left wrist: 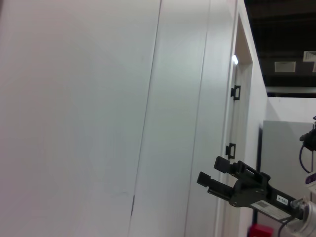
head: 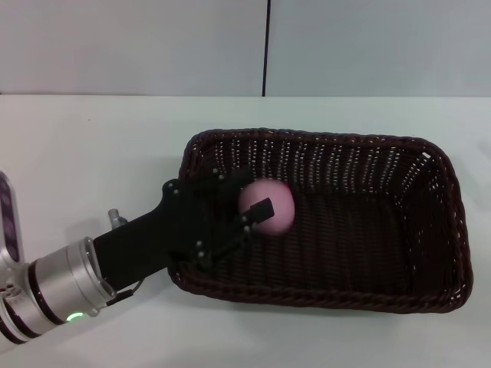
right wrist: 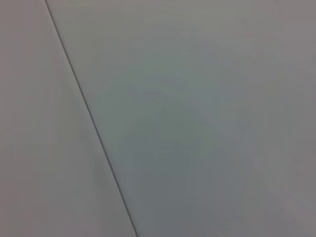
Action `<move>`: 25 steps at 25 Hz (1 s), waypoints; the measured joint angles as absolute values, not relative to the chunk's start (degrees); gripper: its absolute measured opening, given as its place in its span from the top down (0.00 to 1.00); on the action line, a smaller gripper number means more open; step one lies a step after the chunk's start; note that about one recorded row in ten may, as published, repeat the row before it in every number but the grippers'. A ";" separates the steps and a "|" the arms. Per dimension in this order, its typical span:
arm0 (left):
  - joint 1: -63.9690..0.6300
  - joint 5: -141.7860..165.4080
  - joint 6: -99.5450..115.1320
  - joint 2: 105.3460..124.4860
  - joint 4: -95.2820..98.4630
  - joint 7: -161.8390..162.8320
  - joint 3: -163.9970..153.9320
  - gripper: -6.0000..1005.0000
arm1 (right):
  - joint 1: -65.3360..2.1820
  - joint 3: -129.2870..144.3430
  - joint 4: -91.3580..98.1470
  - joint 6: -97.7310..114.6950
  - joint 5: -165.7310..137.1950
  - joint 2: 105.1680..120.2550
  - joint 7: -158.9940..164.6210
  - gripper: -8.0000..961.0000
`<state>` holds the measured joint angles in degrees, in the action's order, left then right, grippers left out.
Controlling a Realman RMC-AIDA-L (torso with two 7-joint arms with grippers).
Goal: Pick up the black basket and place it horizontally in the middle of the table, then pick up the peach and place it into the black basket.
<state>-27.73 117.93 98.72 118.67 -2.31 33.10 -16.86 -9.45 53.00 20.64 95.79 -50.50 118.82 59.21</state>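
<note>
The black basket (head: 360,230) lies lengthwise on the white table (head: 92,153), right of centre. My left gripper (head: 249,195) reaches over the basket's left end, its fingers (head: 262,207) slightly apart. The pale-pink peach (head: 275,201) is inside the basket at the fingertips, partly under one finger, and looks blurred while the gripper is sharp. My right gripper (left wrist: 212,171) shows only far off in the left wrist view, raised and empty with its fingers apart.
The left arm's silver wrist (head: 61,284) crosses the table's front left. A grey wall with a dark vertical seam (head: 267,46) stands behind the table. The right wrist view shows only plain wall.
</note>
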 joint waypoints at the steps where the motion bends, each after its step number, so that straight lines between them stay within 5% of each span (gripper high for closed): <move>1: -27.73 117.93 98.72 118.67 -2.31 33.10 -16.86 0.68 | -9.50 53.00 20.41 95.78 -50.50 118.82 59.06 0.18; 6: -27.31 117.88 98.75 118.60 -2.34 32.80 -16.67 0.54 | -9.44 52.62 19.42 95.91 -50.25 118.82 57.81 0.18; 14: -12.51 117.77 99.07 118.13 3.08 24.44 12.86 0.14 | -7.39 47.01 17.86 98.75 -50.22 118.96 53.84 0.18; 25: -7.79 117.76 95.52 118.19 2.46 22.79 29.36 0.14 | -10.73 27.12 0.92 106.16 -50.09 119.15 37.70 0.18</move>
<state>-7.79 117.76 95.52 118.19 2.46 22.79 29.36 -10.73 27.12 0.92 106.16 -50.09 119.15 37.70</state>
